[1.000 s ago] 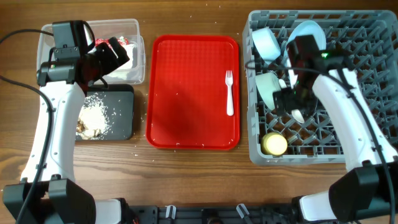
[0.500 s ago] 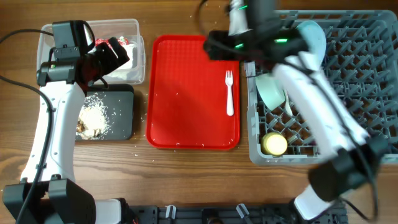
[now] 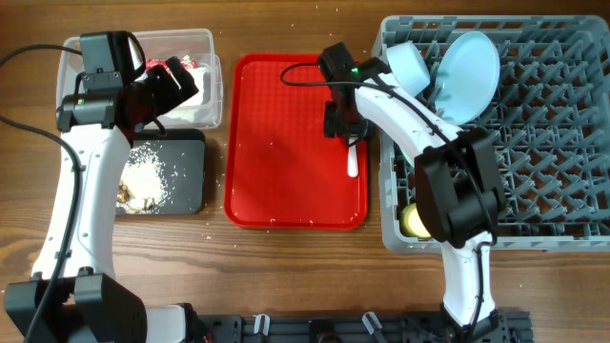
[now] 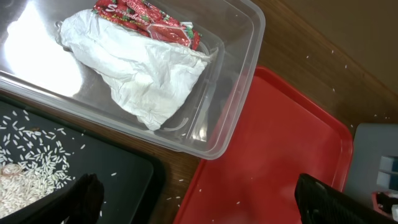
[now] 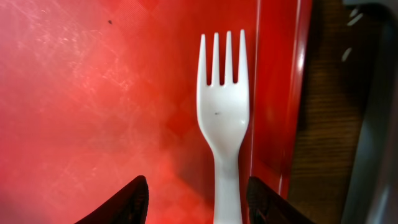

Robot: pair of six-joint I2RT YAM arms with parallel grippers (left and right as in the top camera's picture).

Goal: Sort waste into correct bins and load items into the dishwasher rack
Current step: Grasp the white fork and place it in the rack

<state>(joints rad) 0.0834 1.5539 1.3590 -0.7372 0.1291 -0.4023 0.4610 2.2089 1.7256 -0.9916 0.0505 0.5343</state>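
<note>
A white plastic fork (image 5: 224, 112) lies on the red serving tray (image 5: 93, 93) near its right rim. My right gripper (image 5: 202, 204) hovers over the fork's handle, open, one finger on each side and a gap to each. From overhead the right gripper (image 3: 345, 129) covers the fork's (image 3: 353, 162) tines. My left gripper (image 4: 208, 202) is open and holds nothing, above the clear tub (image 4: 236, 93) that holds the red wrapper (image 4: 146, 15) and white napkin (image 4: 143, 74). Rice crumbs (image 3: 148, 176) lie in the black tray (image 3: 188, 186).
The grey dishwasher rack (image 3: 562, 143) fills the right side and holds a pale blue plate (image 3: 472, 62), a bowl (image 3: 408, 62) and a yellow cup (image 3: 415, 221) partly behind my right arm. A few rice grains lie between the black tray and the red tray (image 3: 276, 143).
My right arm has swung from inside the rack leftward onto the red tray, over the fork, and its jaws have narrowed. The left arm has not moved.
</note>
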